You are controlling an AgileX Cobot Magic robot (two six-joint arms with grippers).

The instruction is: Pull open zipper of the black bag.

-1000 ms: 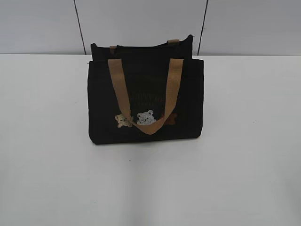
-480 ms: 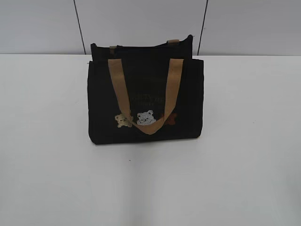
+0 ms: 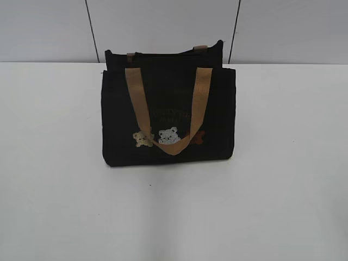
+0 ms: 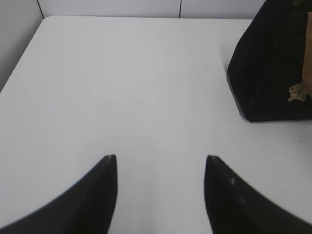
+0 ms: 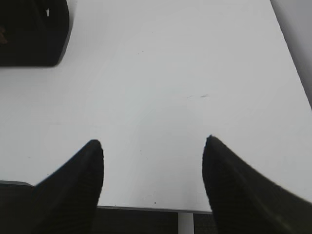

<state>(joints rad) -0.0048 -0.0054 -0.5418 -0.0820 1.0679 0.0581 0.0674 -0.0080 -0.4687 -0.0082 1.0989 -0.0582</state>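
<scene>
Exterior view: set in front of the white table (image 3: 283, 206), looking down at a slant from mid distance, square on to the front of the black bag (image 3: 168, 117). Left wrist view: low over the table, facing forward past the left gripper (image 4: 161, 168) — bag's corner at the right edge. Right wrist view: low at the near table edge, facing forward past the right gripper (image 5: 153, 151) — bag's corner top left. Shared by all three: the bag and the tabletop.

A black bag (image 3: 168, 117) is standing upright on a white table (image 3: 283, 190), toward its far edge. One tan handle (image 3: 167, 111) is hanging down its front, looping just over three small bear patches (image 3: 169, 136).
</scene>
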